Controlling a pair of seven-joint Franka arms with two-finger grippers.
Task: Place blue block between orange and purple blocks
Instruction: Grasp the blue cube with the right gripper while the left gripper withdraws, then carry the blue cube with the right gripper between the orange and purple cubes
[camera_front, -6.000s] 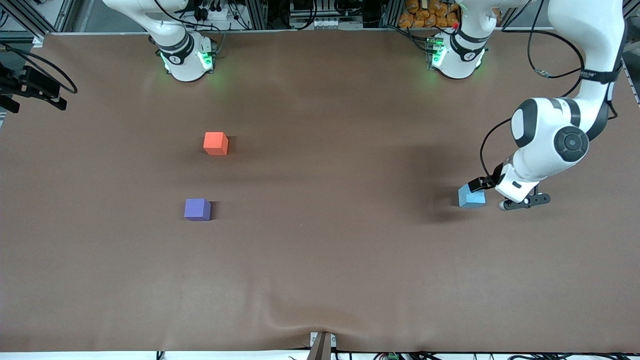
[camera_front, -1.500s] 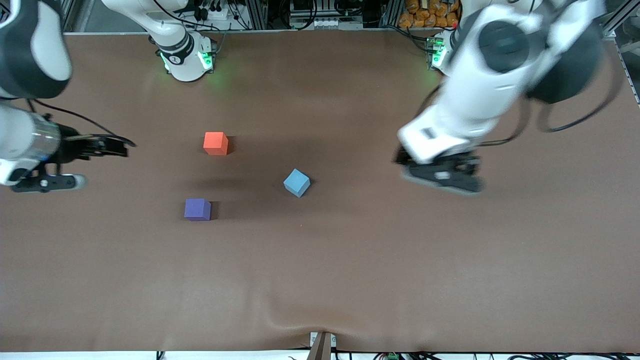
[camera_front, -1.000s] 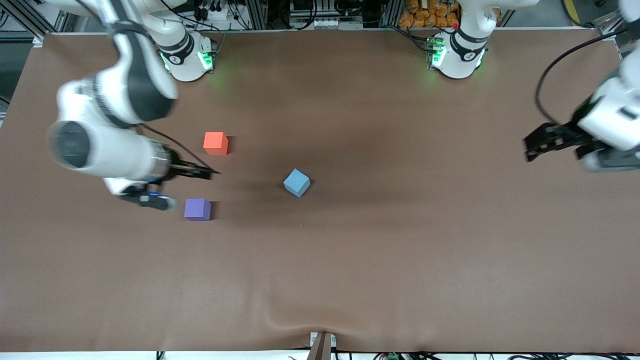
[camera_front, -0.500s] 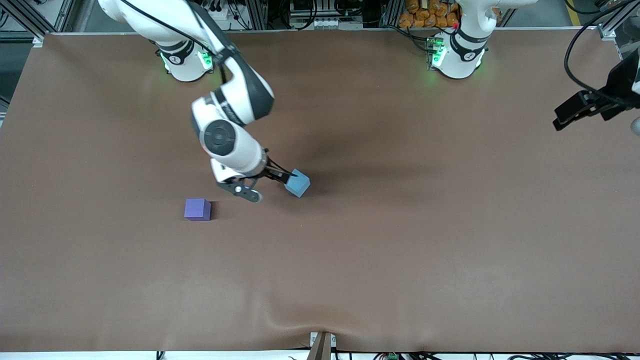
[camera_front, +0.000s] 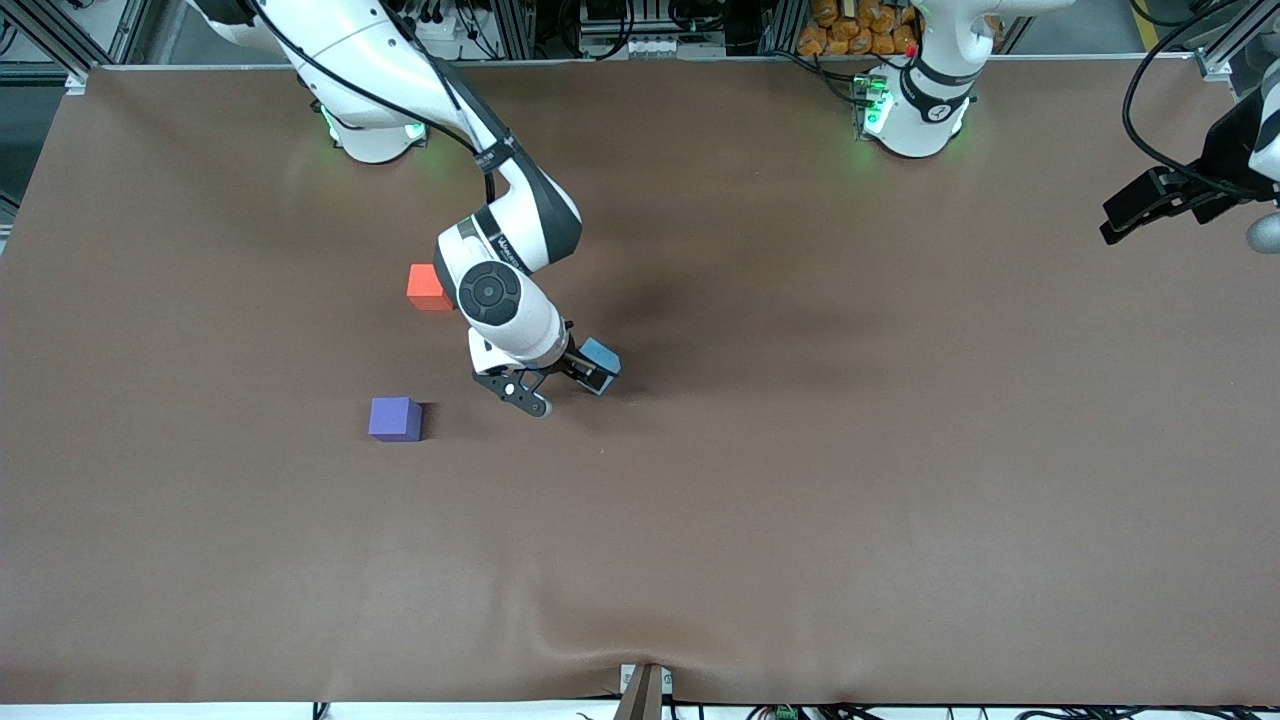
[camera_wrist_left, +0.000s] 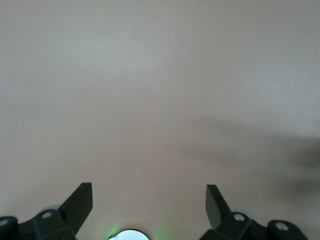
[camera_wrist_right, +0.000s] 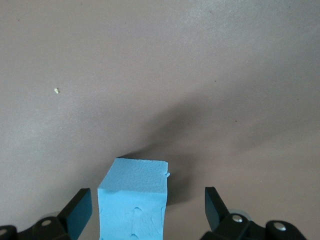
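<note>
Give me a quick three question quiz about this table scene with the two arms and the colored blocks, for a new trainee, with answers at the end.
1. True or false: the right gripper is open around the blue block.
2. Which block lies nearest the front camera? A) orange block B) purple block C) blue block
3. Fill in: the left gripper waits, open, over the left arm's end of the ____.

Key: 1 true; 2 B; 3 table.
</note>
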